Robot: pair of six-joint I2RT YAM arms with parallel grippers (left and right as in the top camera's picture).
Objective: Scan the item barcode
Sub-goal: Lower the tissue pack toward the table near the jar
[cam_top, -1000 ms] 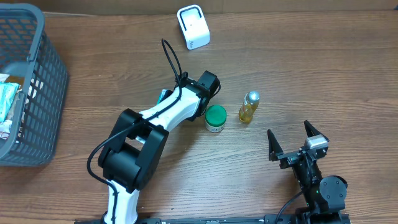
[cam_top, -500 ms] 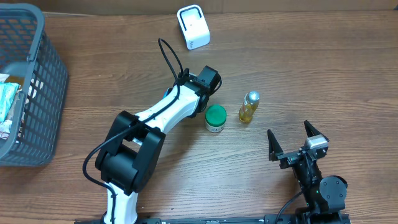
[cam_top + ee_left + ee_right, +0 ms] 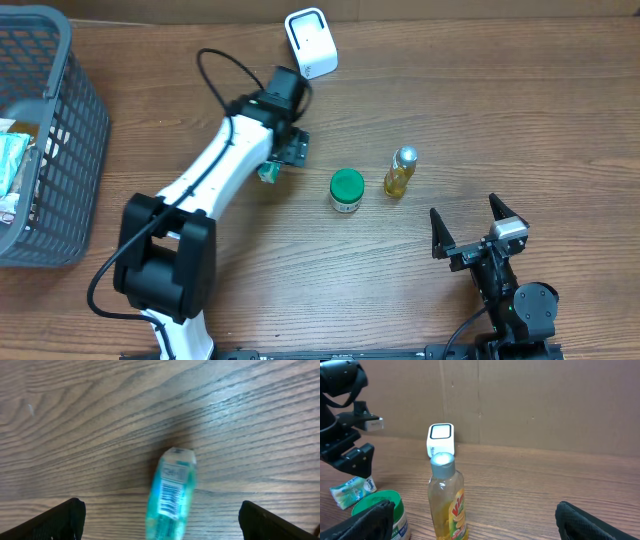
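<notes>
Left gripper (image 3: 161, 519) spread wide, over teal packet (image 3: 172, 475) (barcode (image 3: 169, 498) up)

Left claw (image 3: 280, 158) outstretched, jaws wide; right claw (image 3: 465, 210) near base, jaws wide.

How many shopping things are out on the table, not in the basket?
3: a teal packet lying by the left arm, a green-lidded jar mid-table, and a yellow bottle standing right of the jar. The arm may hide more.

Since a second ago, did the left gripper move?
Yes. The left gripper rose, away from the green-lidded jar, and its wrist now sits closer to the white scanner.
</notes>
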